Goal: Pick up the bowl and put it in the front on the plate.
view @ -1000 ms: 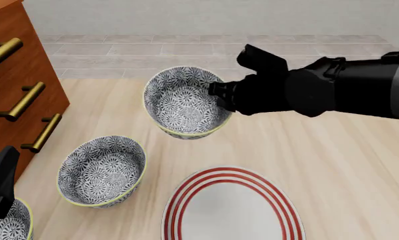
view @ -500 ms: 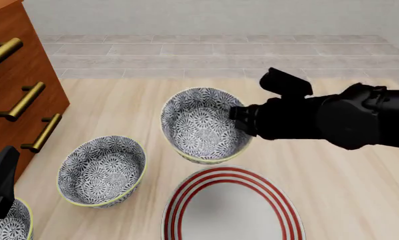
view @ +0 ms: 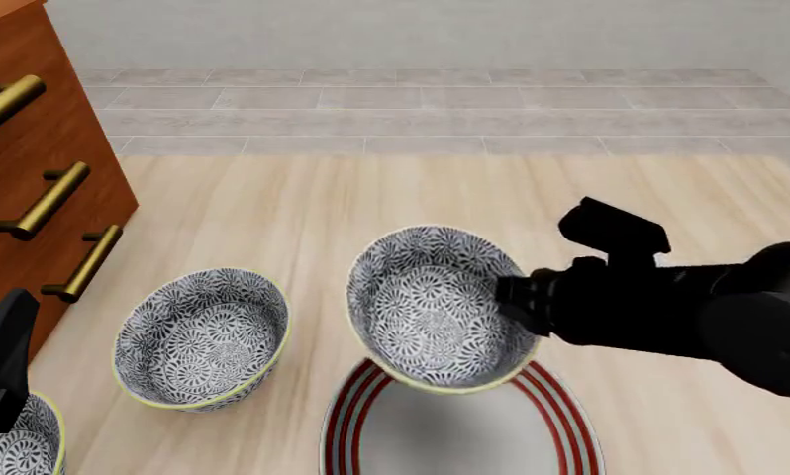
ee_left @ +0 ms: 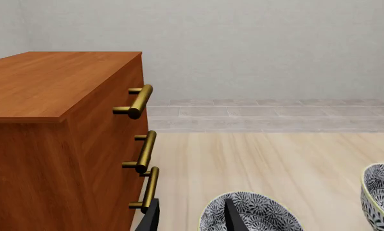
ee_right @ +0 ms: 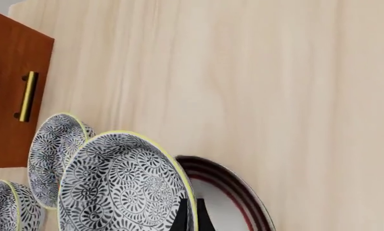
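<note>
Clamped on the right-hand wall of the bowl (view: pixel 438 309), one finger inside and one outside, the right jaws (view: pixel 517 300) hold it tilted in the air. Just below the jaws and the bowl lies the red-ringed plate (view: pixel 564 424), its far rim hidden under the bowl; from the right wrist the plate (ee_right: pixel 225 180) shows just past the bowl's (ee_right: pixel 122 187) yellowish rim. Farther left of the right jaws a second patterned bowl (view: pixel 204 337) sits on the wooden counter (view: pixel 303 218). The left jaws (ee_left: pixel 190 217) stand parted, holding nothing, a third patterned bowl (ee_left: pixel 250 214) just beyond their tips and the wooden drawer cabinet (ee_left: pixel 57 139) with brass handles beside them.
</note>
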Robot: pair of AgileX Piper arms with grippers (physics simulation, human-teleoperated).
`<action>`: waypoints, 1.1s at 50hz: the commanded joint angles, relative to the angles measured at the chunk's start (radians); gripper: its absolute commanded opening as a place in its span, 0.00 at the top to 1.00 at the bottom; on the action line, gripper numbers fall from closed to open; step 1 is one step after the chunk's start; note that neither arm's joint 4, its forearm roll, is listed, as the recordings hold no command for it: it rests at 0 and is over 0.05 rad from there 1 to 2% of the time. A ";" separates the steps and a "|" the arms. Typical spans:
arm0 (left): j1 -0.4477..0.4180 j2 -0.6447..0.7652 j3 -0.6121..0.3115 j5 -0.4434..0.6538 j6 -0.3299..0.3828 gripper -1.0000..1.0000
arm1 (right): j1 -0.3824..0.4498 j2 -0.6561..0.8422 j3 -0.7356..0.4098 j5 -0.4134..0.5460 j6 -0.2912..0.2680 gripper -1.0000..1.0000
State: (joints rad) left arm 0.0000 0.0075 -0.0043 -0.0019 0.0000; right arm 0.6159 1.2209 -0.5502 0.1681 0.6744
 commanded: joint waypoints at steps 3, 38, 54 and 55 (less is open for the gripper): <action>0.000 0.000 0.000 0.000 0.000 0.00 | 0.016 -0.078 0.115 -0.033 0.030 1.00; 0.000 0.000 0.000 0.000 0.000 0.00 | 0.081 -0.053 0.304 -0.190 0.097 1.00; 0.000 0.000 0.000 0.000 0.000 0.00 | 0.085 0.028 0.304 -0.249 0.082 1.00; 0.000 0.000 0.000 0.000 0.000 0.00 | 0.080 0.031 0.300 -0.246 0.074 1.00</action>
State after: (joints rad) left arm 0.0000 0.0075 -0.0043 -0.0019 0.0000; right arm 0.6928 1.2044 -0.2531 -0.0422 0.7547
